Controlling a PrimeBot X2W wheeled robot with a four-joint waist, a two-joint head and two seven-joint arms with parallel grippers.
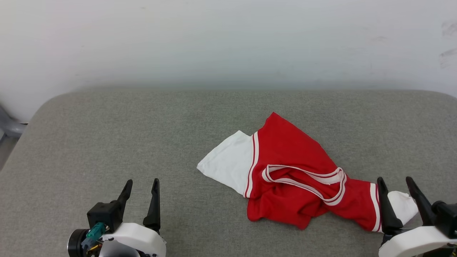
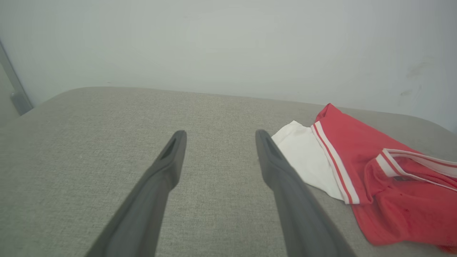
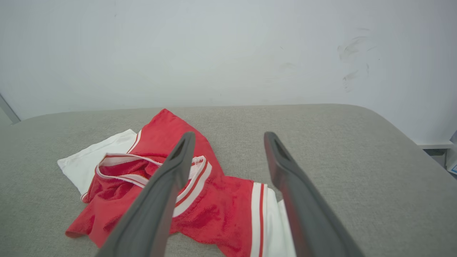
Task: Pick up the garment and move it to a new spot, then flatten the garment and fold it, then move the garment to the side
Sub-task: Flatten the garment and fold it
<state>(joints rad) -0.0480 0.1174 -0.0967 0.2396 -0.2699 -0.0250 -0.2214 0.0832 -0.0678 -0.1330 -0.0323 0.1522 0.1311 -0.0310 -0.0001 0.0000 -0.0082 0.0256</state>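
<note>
The garment (image 1: 289, 171) lies crumpled on the grey cushion, right of centre: red body, two white sleeves, striped collar loop on top. No lettering shows. My left gripper (image 1: 141, 184) stands open at the lower left, well clear of the shirt; the left wrist view has the garment (image 2: 360, 160) off to its right, one white sleeve nearest. My right gripper (image 1: 394, 182) is open at the lower right, its fingers straddling the right white sleeve from above. In the right wrist view the garment (image 3: 221, 203) lies under and left of the open right gripper (image 3: 228, 137).
The grey padded surface (image 1: 107, 142) has rounded far corners and ends at a pale wall (image 1: 228, 43). A grey metal piece (image 1: 9, 125) shows past its left edge. Open cushion spreads left of the shirt.
</note>
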